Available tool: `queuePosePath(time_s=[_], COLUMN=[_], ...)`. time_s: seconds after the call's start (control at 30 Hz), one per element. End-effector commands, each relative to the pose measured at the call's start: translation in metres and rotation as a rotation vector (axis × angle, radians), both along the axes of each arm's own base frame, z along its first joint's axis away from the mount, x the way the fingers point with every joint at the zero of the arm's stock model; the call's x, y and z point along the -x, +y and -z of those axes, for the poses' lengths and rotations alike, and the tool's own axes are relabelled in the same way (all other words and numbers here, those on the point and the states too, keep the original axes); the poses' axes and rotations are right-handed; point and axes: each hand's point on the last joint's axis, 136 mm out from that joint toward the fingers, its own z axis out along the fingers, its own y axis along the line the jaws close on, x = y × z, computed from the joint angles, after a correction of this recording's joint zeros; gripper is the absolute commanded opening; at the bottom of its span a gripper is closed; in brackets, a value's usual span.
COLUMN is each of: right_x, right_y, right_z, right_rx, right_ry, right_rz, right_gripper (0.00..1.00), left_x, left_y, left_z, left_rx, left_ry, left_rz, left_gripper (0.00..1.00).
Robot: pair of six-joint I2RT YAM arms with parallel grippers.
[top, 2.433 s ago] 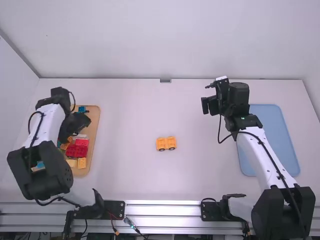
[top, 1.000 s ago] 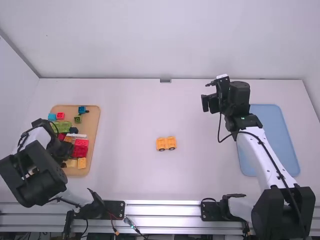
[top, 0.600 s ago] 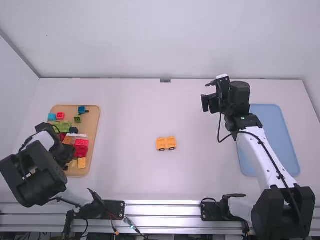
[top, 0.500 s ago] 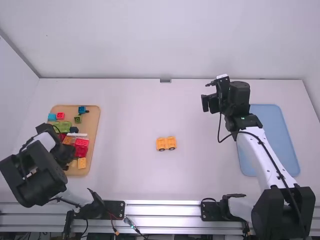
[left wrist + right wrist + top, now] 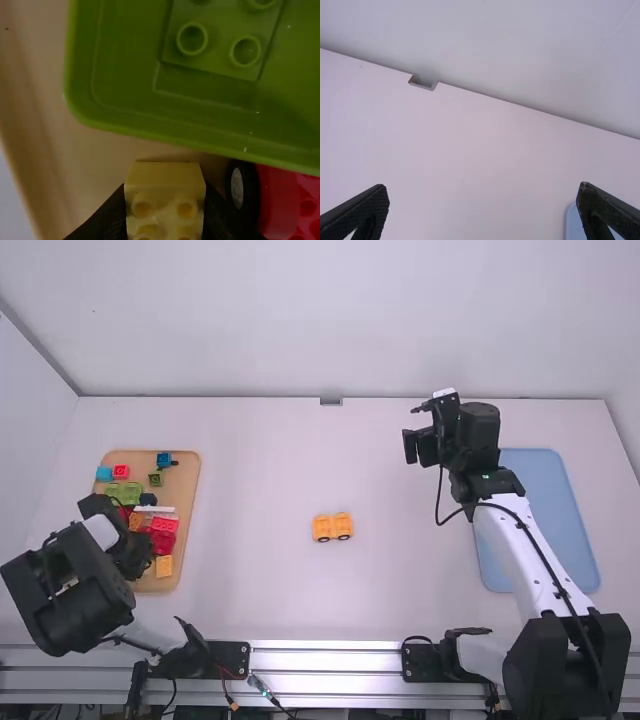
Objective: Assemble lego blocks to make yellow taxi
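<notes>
Over the near-left part of the wooden tray point(image 5: 182, 570) is my left gripper point(image 5: 134, 568), low among the bricks. In the left wrist view, a pale yellow studded brick point(image 5: 165, 175) is pinched between both fingers of my left gripper point(image 5: 165, 210). A green brick with a raised rim point(image 5: 120, 100) and a red wheeled piece point(image 5: 280, 200) lie close by. The yellow-orange wheeled piece point(image 5: 332, 527) sits mid-table. My right gripper point(image 5: 420, 442) hangs above the table's far right; in the right wrist view, my right gripper point(image 5: 484, 192) holds nothing between its widely spaced fingers.
Red bricks point(image 5: 163, 532), blue bricks point(image 5: 164, 459), a green brick point(image 5: 130, 492) and a yellow-orange brick point(image 5: 164, 566) share the tray. A blue tray point(image 5: 560, 520) lies at the right, partly under the right arm. Walls bound the table's far and left edges.
My left gripper has come back from the tray's far part to its near-left part, uncovering the bricks there, with a slight shift since half a second ago. The right arm has stayed still.
</notes>
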Motion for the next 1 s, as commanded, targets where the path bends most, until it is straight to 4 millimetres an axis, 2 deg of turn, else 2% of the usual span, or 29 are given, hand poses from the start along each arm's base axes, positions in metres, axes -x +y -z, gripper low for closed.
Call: queuePosePath(time_s=[0.0, 0.1, 0.23, 0.37, 0.43, 0.47, 0.53, 0.57, 0.7, 0.83, 0.9, 0.93, 0.97], right_x=[-0.005, -0.005, -0.005, -0.005, -0.005, -0.005, -0.005, -0.005, -0.004, -0.002, -0.002, -0.002, -0.002], right_y=[0.003, 0.003, 0.003, 0.003, 0.003, 0.003, 0.003, 0.003, 0.003, 0.002, 0.002, 0.002, 0.002], right_z=[-0.012, -0.012, -0.012, -0.012, -0.012, -0.012, -0.012, -0.012, -0.011, -0.008, -0.007, -0.007, -0.007], right_rx=[-0.007, -0.007, -0.007, -0.007, -0.007, -0.007, -0.008, -0.007, -0.007, -0.005, -0.004, -0.004, -0.004], right_ry=[-0.024, -0.025, -0.025, -0.024, -0.024, -0.024, -0.024, -0.024, -0.02, -0.005, 0.002, 0.002, 0.002], right_rz=[-0.004, -0.004, -0.004, -0.005, -0.005, -0.006, -0.006, -0.005, -0.005, -0.004, -0.004, -0.004, -0.004], right_gripper=[0.99, 0.99, 0.99, 0.99, 0.99, 0.99, 0.99, 0.99, 0.99, 0.99, 0.99, 0.99, 0.99], left_x=[0.008, -0.003, -0.016, -0.028, -0.037, -0.049, -0.078, -0.097, -0.139, -0.164, -0.185, -0.186, -0.194], left_y=[-0.004, -0.008, -0.006, 0.003, 0.003, 0.001, -0.011, -0.023, -0.06, -0.078, -0.109, -0.112, -0.135], left_z=[0.002, -0.001, -0.018, -0.051, -0.064, -0.074, -0.096, -0.11, -0.142, -0.155, -0.163, -0.163, -0.164], left_rx=[0.003, 0.036, 0.059, 0.061, 0.064, 0.075, 0.102, 0.117, 0.071, -0.054, -0.135, -0.137, -0.152], left_ry=[0.016, -0.026, -0.058, -0.058, -0.066, -0.094, -0.183, -0.251, -0.344, -0.284, -0.255, -0.255, -0.253], left_rz=[-0.006, 0.019, 0.033, 0.038, 0.093, 0.179, 0.405, 0.561, 0.934, 1.06, 1.283, 1.302, 1.453], left_gripper=[0.29, 0.11, 0.02, 0.02, 0.02, 0.02, 0.02, 0.02, 0.02, 0.02, 0.02, 0.02, 0.02])
